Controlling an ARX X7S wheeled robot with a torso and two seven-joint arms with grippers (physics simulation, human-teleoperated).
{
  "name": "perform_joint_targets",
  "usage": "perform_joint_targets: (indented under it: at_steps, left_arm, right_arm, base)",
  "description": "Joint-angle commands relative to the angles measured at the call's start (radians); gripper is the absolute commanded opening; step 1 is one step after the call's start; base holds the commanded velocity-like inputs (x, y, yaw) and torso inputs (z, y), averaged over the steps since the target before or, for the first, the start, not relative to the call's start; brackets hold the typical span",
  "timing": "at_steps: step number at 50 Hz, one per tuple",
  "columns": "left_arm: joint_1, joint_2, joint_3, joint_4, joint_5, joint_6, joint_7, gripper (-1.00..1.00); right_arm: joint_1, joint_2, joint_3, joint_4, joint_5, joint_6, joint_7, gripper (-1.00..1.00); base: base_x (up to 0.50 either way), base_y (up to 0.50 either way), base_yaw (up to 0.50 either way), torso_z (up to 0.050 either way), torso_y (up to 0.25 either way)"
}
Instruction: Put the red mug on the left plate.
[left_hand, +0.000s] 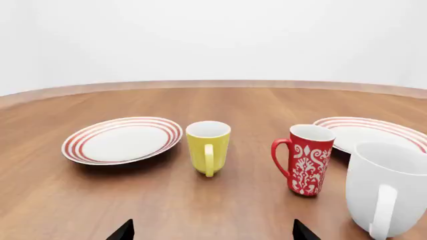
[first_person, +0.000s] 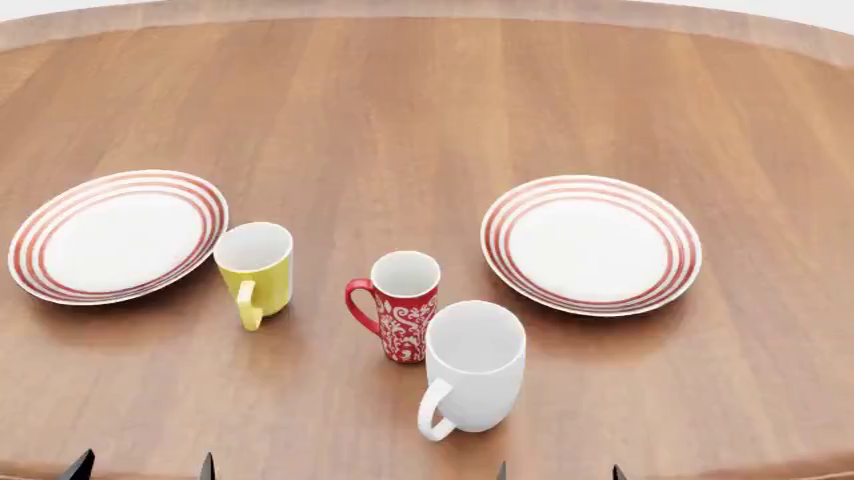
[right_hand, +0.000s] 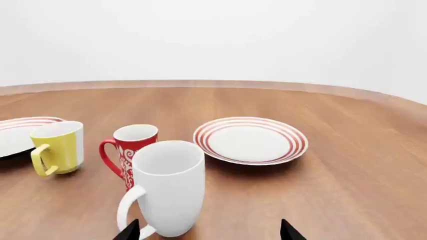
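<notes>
The red mug (first_person: 404, 315) with white floral pattern stands upright on the wooden table, handle to the left; it also shows in the left wrist view (left_hand: 307, 159) and the right wrist view (right_hand: 132, 150). The left plate (first_person: 118, 235), white with red rings, lies at the far left and shows in the left wrist view (left_hand: 123, 140). My left gripper (first_person: 140, 467) is open and empty at the near table edge, well short of the mugs; its fingertips (left_hand: 122, 232) show wide apart. My right gripper (first_person: 558, 472) is open and empty, just in front of and right of the white mug.
A yellow mug (first_person: 254, 270) stands between the left plate and the red mug. A bigger white mug (first_person: 470, 368) stands just in front of and right of the red mug. A second ringed plate (first_person: 590, 243) lies at the right. The round table's far edge (first_person: 427, 10) curves behind.
</notes>
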Motion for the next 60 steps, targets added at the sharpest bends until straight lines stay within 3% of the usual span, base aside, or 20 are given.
perform_joint_targets:
  at_steps: [1,8,28,60]
  left_arm:
    - [0.029,-0.020,0.026,0.090,-0.027,-0.034,0.002,1.00]
    - [0.042,-0.042,0.051,0.137,-0.048,-0.071,-0.024,1.00]
    - [0.037,-0.077,0.081,0.128,-0.075,-0.066,-0.070,1.00]
    - [0.033,-0.115,0.137,0.115,-0.072,-0.052,-0.120,1.00]
  right_arm:
    - [-0.034,0.007,-0.012,-0.106,0.025,0.039,0.065,1.00]
    - [-0.060,0.038,-0.050,-0.180,0.094,0.070,0.065,1.00]
    - [-0.047,0.071,-0.117,-0.114,0.140,0.018,0.069,1.00]
    - [-0.045,0.111,-0.162,-0.106,0.195,0.015,0.088,1.00]
  base:
    - [0.00,0.00,0.00,0.000,0.000]
    - [0.00,0.00,0.00,0.000,0.000]
    - [0.11,0.25,0.00,0.000,0.000]
    - [0.38,0.42,0.00,0.000,0.000]
